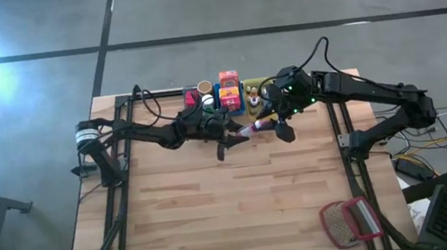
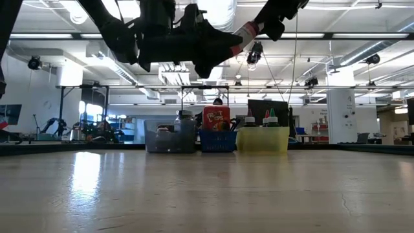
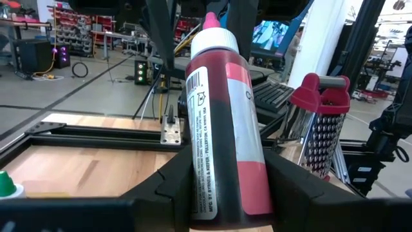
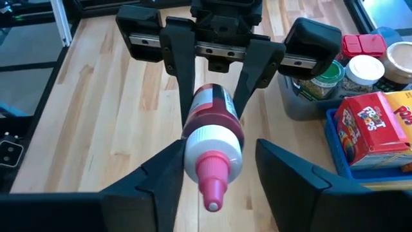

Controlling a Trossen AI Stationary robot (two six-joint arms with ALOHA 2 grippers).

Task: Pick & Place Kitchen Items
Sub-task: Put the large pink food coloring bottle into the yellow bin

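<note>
The room behind is a large workshop hall with long ceiling lights and shelves of equipment. My light wooden table (image 1: 239, 198) has a black frame around it. At its far edge stand three bins in a row: a grey bin (image 2: 170, 138), a blue bin (image 2: 217, 141) with an orange cereal box (image 4: 368, 135), and a yellow bin (image 2: 262, 139) with small bottles. A red-framed grey mesh grater (image 1: 352, 220) lies at the near right corner. My left gripper (image 1: 227, 140) hangs above the table in front of the bins and clamps a small red sauce bottle with a pink cap (image 4: 211, 147) by its body. My right gripper (image 1: 277, 124) has its fingers around the cap end, but I cannot tell if they press it.
</note>
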